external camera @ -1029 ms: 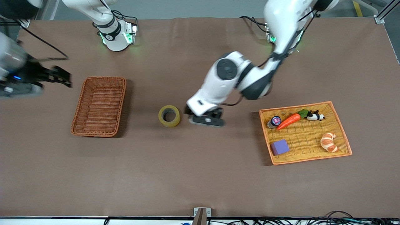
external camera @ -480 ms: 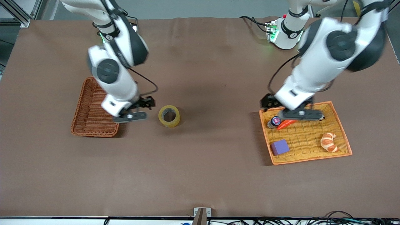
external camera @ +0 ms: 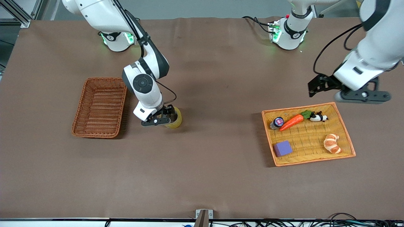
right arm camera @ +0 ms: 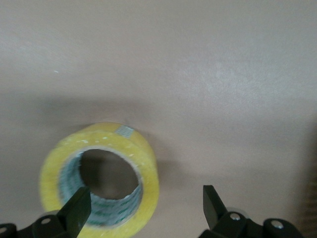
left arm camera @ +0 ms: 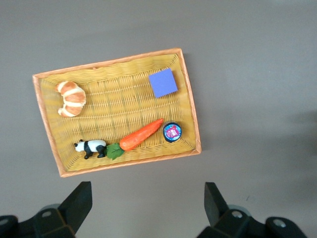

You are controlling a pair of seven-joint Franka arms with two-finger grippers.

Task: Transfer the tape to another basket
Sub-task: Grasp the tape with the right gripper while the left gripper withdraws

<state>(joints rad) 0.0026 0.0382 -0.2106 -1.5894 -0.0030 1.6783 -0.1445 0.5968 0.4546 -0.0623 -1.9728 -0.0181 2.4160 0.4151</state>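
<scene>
Front view: right arm bent down at frame centre-left, right tool [external camera: 164,118] low over tape [external camera: 175,119] on desk [external camera: 214,176], basket [external camera: 99,107] just beside. Left arm raised at upper right, left tool [external camera: 339,91] above tray [external camera: 346,138] edge.
Left wrist view: fingers [left arm camera: 79,202] spread wide, nothing held; tray w/ croissant [left arm camera: 71,98], carrot [left arm camera: 140,135] mid-frame.
Right wrist view: fingers [right arm camera: 77,210] apart, one over the tape's [right arm camera: 101,178] core, no grip yet.

Yellowish tape [external camera: 175,119] flat on table — near empty reddish-brown basket [external camera: 99,107].
</scene>
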